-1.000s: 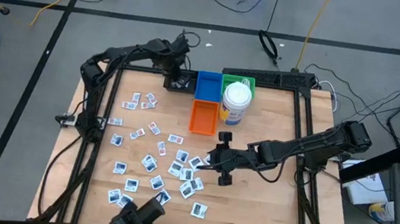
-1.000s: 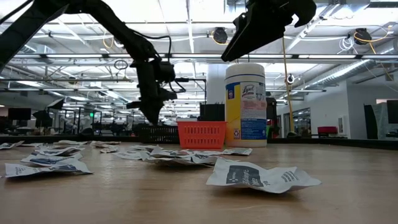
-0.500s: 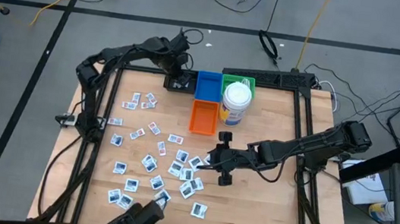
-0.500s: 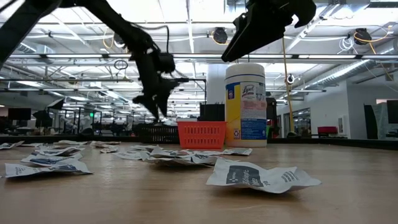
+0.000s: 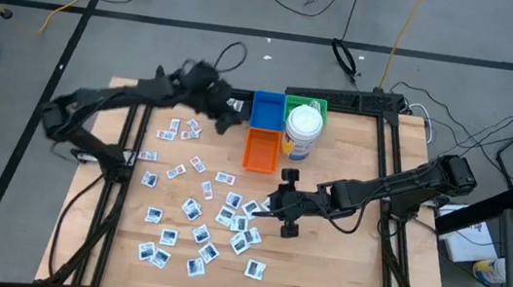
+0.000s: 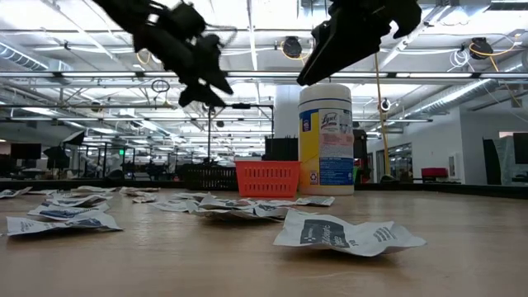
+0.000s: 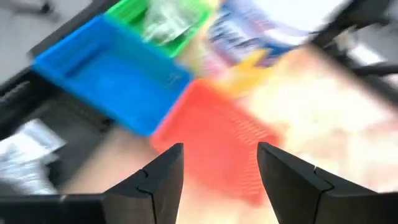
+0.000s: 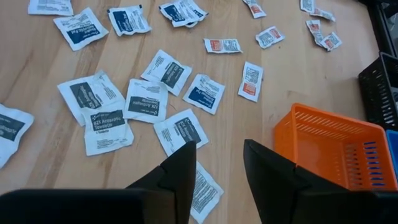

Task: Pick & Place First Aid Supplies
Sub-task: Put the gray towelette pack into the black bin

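Observation:
The first aid supplies, small white square packets (image 5: 194, 209), lie scattered flat on the wooden table's left and middle; in the right wrist view they lie (image 8: 146, 99) below my fingers. My right gripper (image 5: 271, 204) (image 8: 217, 148) hovers open above the right end of this scatter, touching nothing. My left gripper (image 5: 223, 118) (image 7: 221, 154) hangs open in the air at the far side, beside the black basket (image 6: 206, 176), with nothing between its fingers. A white packet (image 7: 28, 146) lies in that basket.
A blue bin (image 5: 266, 108), a green bin (image 5: 306, 104) and an orange bin (image 5: 260, 150) stand at the far middle, with a white wipes canister (image 5: 302, 134) to their right. Bare wood lies at the table's right side and near edge.
My left gripper stood shut, pointing down over the black basket. It has opened, risen well above the table and tipped up, while its arm has swung out toward the table's left edge. My right gripper has kept still.

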Robot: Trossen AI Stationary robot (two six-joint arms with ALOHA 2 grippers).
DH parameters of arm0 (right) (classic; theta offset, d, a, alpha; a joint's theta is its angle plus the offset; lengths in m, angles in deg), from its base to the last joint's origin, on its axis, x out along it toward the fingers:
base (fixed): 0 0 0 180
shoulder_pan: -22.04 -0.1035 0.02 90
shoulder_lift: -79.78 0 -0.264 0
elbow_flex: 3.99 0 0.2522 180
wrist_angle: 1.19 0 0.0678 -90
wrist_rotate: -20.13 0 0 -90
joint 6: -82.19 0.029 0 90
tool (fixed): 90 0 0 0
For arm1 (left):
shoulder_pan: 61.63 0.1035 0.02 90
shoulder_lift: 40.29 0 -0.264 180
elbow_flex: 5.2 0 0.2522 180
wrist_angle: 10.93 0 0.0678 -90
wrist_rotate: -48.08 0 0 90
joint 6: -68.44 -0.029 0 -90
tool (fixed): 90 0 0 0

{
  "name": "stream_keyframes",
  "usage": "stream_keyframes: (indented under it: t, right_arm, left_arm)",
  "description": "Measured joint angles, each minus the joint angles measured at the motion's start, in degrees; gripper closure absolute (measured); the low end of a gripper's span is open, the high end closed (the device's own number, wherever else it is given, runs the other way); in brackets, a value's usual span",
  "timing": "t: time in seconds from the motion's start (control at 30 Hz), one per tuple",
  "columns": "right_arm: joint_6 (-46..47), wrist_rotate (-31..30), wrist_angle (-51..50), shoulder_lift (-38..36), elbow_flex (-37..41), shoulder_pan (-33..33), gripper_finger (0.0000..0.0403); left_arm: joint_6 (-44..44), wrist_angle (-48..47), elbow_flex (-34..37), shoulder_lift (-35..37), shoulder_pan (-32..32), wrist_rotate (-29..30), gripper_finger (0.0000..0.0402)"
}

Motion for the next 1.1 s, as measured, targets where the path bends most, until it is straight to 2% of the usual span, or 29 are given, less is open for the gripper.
stream_keyframes:
  t: [0.2, 0.33, 0.43, 0.5, 0.57, 0.7, 1.1]
  right_arm:
    - [1.85, 0.41, -0.04, 0.0, 0.0, 0.0, 0.0228]
    - [3.55, 0.74, -0.17, 0.0, 0.0, 0.2, 0.0195]
    - [8.96, 5.01, -2.63, 0.0, 0.0, 1.47, 0.018]
    - [12.65, 7.67, -4.43, 0.57, 0.0, 2.82, 0.0177]
    - [15.11, 7.88, -4.96, 2.06, 0.0, 4.17, 0.0177]
    - [15.71, 10.71, -4.19, 5.2, 0.04, 6.33, 0.0177]
    - [15.96, 12.4, -3.41, 16.73, 0.02, 7.43, 0.0177]
  left_arm:
    - [8.34, 15.8, 15.62, 13.64, -8.64, -0.18, 0.0192]
    - [13.25, 24.02, 22.32, 20.53, -14.69, 0.36, 0.0192]
    - [14.09, 29.26, 25.8, 23.88, -19.28, 1.58, 0.0192]
    - [14.07, 30.94, 27.07, 25.17, -22.08, 2.81, 0.0192]
    - [13.88, 31.04, 27.44, 25.79, -24.57, 4.6, 0.0192]
    - [15.0, 31.1, 27.45, 25.74, -28.26, 6.82, 0.0192]
    - [16.83, 31.78, 27.45, 25.34, -32.85, 9.51, 0.0192]
